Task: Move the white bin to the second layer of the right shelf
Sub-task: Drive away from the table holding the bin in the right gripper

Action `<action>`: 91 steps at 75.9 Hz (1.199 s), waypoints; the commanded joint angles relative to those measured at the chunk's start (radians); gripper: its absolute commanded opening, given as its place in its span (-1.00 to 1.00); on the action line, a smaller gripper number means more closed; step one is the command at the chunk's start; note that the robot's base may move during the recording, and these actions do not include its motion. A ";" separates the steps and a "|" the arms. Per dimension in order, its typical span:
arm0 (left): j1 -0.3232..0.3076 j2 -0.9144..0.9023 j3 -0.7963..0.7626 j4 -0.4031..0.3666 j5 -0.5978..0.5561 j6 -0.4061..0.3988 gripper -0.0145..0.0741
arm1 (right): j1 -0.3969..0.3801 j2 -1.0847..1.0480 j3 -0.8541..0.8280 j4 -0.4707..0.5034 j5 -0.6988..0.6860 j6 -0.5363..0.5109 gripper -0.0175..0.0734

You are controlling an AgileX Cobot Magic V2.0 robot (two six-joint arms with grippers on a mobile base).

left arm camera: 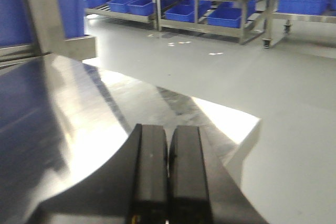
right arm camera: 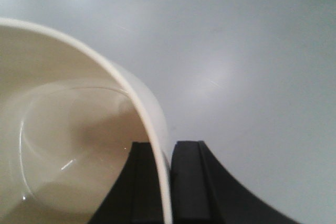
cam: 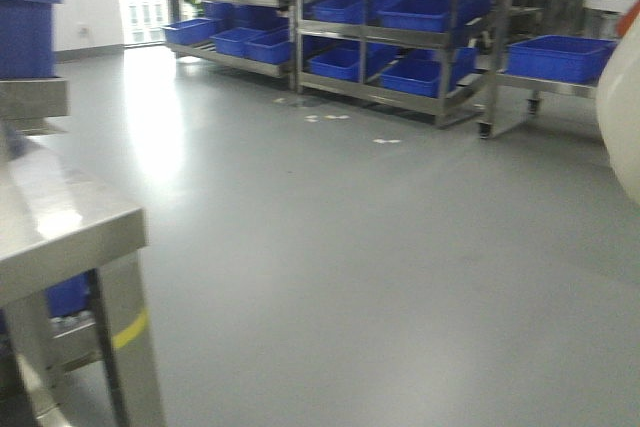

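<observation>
- I am clamping my right gripper [right arm camera: 167, 182] on the wall of the white bin [right arm camera: 63, 129]. One finger is sitting inside the rim and the other outside, with the wall pinched between them.
- The bin is hanging off the ground over the bare grey floor [cam: 350, 247]. In the front-facing view only its curved side is showing, at the right edge. Nothing is lying inside it.
- My left gripper [left arm camera: 168, 182] is clenched on nothing, with its fingers pressed together. It is hovering over the steel tabletop [left arm camera: 79, 119] at the left.
- Step in hand, as I judge it: carrying the bin toward the shelf. The racks [cam: 400, 37] loaded with blue crates [cam: 560, 55] are standing well apart from me across the floor. The blur is preventing me from picking out the target tier.
- The grip is a one-sided pinch on a glossy, tapering wall, so I am expecting the bin to try to swing or slip. Steady clamping force and slow, smooth travel are advisable.
- Keeping the rim level and the bin close to the arm should limit leverage on the fingers.
- The bin is blocking part of the front view on the right. I am therefore advising an approach that brings the second tier into clear sight before lifting to its height.
- The left arm should be held clear of the table edge while the base is travelling.
</observation>
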 commanded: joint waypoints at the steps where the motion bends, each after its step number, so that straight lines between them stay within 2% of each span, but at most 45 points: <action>1: -0.003 -0.014 0.037 0.000 -0.086 -0.005 -0.48 | -0.005 0.001 -0.032 -0.005 -0.089 -0.009 -0.56; 91: -0.003 -0.014 0.037 0.000 -0.086 -0.005 -0.48 | -0.005 0.001 -0.032 -0.005 -0.089 -0.009 -0.56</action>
